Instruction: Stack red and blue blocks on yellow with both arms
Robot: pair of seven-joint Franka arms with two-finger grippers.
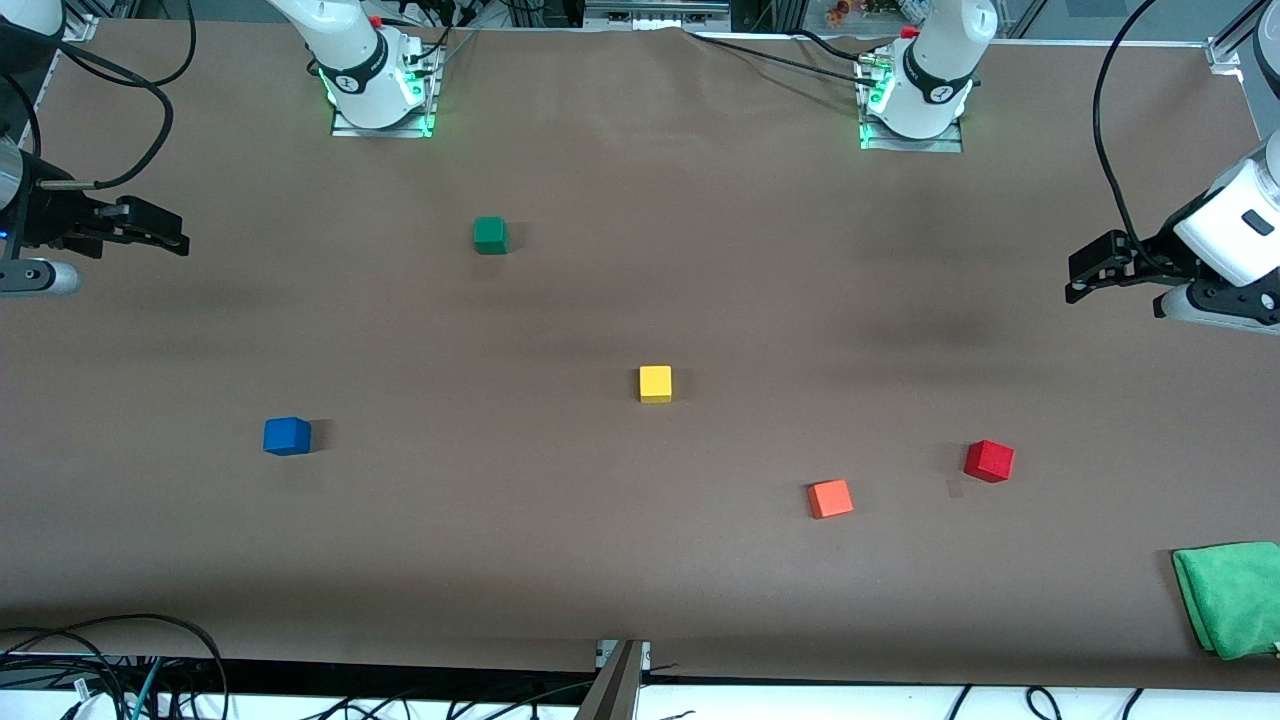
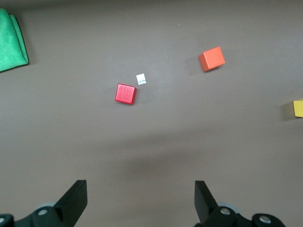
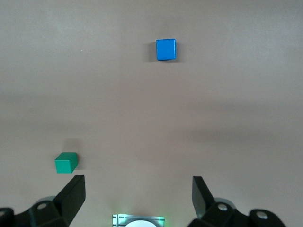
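Note:
The yellow cube (image 1: 655, 384) (image 2: 298, 108) rests near the middle of the brown table. Toward the right arm's end lies the blue block (image 1: 287, 436) (image 3: 165, 49). Toward the left arm's end sits the crimson red block (image 1: 989, 461) (image 2: 125, 93). My left gripper (image 1: 1078, 279) (image 2: 141, 198) hangs open and empty above the left arm's end of the table, well apart from the red block. At the other end my right gripper (image 1: 178, 234) (image 3: 137, 196) hangs open and empty too, well apart from the blue block.
An orange-red cube (image 1: 830, 498) (image 2: 211, 58) lies beside the red block, slightly nearer the front camera. A green cube (image 1: 490, 235) (image 3: 65, 162) sits closer to the right arm's base (image 1: 375, 85). A folded green cloth (image 1: 1230, 597) (image 2: 10, 41) lies at the table's front corner. A small white scrap (image 2: 141, 79) lies by the red block.

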